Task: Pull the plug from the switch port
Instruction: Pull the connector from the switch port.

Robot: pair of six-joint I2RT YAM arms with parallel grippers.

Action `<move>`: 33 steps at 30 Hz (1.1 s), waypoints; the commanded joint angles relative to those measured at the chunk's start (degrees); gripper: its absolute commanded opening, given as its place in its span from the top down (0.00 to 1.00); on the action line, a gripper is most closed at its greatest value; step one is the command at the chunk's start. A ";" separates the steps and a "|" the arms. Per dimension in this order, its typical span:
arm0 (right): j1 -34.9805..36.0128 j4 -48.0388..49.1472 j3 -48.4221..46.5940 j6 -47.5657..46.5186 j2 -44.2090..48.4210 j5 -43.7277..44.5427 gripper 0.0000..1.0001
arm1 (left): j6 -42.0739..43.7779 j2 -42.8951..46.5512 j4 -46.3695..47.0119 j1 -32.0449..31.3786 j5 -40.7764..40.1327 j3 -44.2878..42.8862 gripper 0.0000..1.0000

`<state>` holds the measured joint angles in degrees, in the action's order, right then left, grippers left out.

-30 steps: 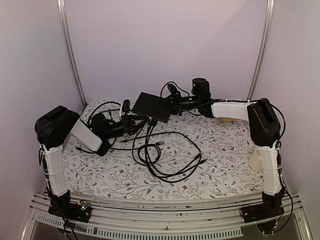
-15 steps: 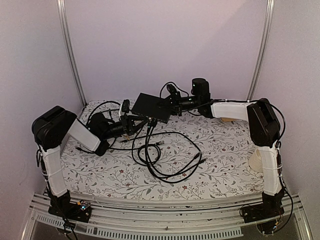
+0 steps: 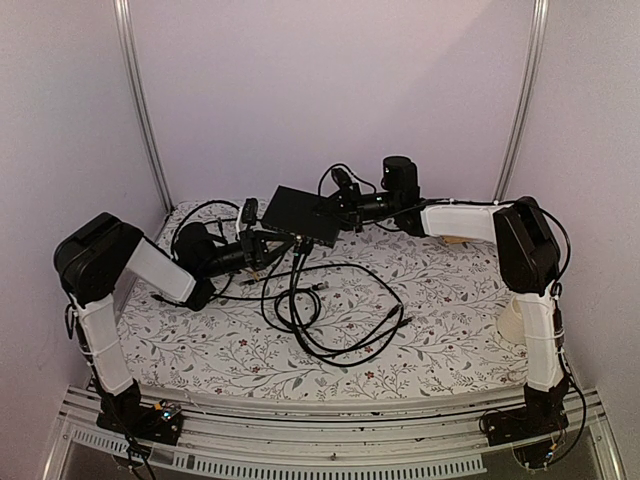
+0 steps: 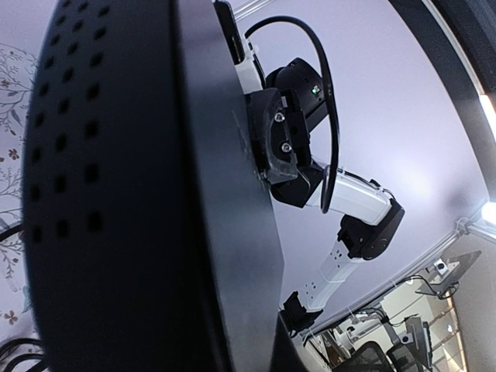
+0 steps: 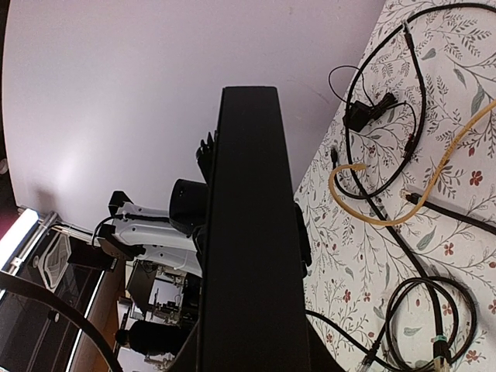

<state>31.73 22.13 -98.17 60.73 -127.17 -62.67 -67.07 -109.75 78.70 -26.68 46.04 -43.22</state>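
While the right gripper (image 3: 337,209) clamps the switch (image 3: 300,212) and the left gripper (image 3: 268,243) is pinched shut at its port edge (can't see on what), I'd pull straight back, no twisting.

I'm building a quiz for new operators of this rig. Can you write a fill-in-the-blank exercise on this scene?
The right gripper is shut on the black ___.
Among the black cables lies one ___ cable.
The tablecloth bears a ___ pattern.
Missing words: switch; yellow; floral.
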 commanded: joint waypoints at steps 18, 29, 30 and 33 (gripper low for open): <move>-4.74 7.49 -2.79 2.55 1.98 4.22 0.98 | -0.04 0.33 2.73 1.01 3.40 5.35 1.00; -4.84 7.46 -2.99 2.46 1.58 4.39 0.98 | -4.41 -1.66 9.06 0.75 2.74 6.97 1.00; -4.85 7.47 -2.99 2.46 1.50 4.47 0.98 | -4.59 -1.69 9.29 0.67 2.74 7.05 1.00; -4.85 7.41 -3.20 2.46 1.41 4.30 0.98 | -4.54 -1.54 9.59 0.57 2.25 7.47 1.00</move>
<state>27.22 24.10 -98.67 62.61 -127.48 -59.22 -71.18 -110.72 84.95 -26.24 47.22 -36.42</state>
